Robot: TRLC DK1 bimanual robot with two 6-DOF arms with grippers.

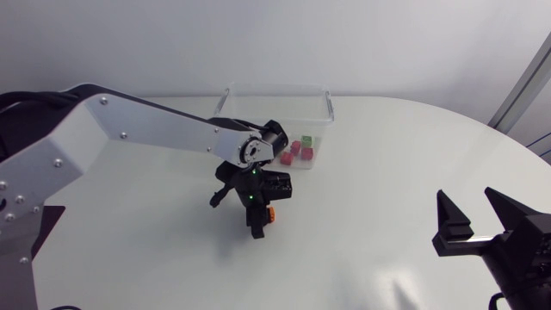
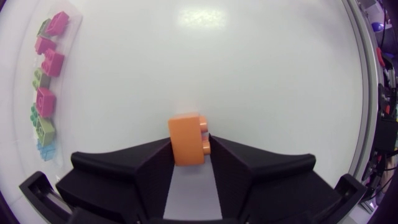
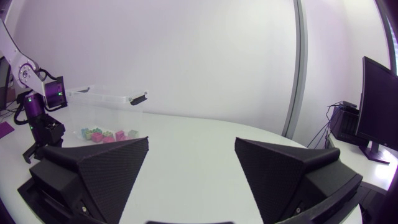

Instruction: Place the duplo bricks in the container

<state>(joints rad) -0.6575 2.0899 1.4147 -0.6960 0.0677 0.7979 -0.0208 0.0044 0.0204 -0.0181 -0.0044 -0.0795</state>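
Observation:
An orange duplo brick [image 2: 188, 139] sits on the white table between the fingers of my left gripper [image 2: 189, 155], which is shut on it from both sides. From overhead the left gripper [image 1: 258, 220] points down at the table's middle, with the orange brick [image 1: 269, 213] showing at its tip. The clear plastic container [image 1: 320, 116] stands just behind it and holds several pink and green bricks [image 1: 300, 150]. Those bricks [image 2: 47, 62] lie off to the side of the left gripper. My right gripper [image 1: 480, 226] hangs open and empty at the front right, far from the container [image 3: 102, 99].
The table's [image 1: 387, 172] white top stretches bare between the two arms. The table's curved edge runs along the right side.

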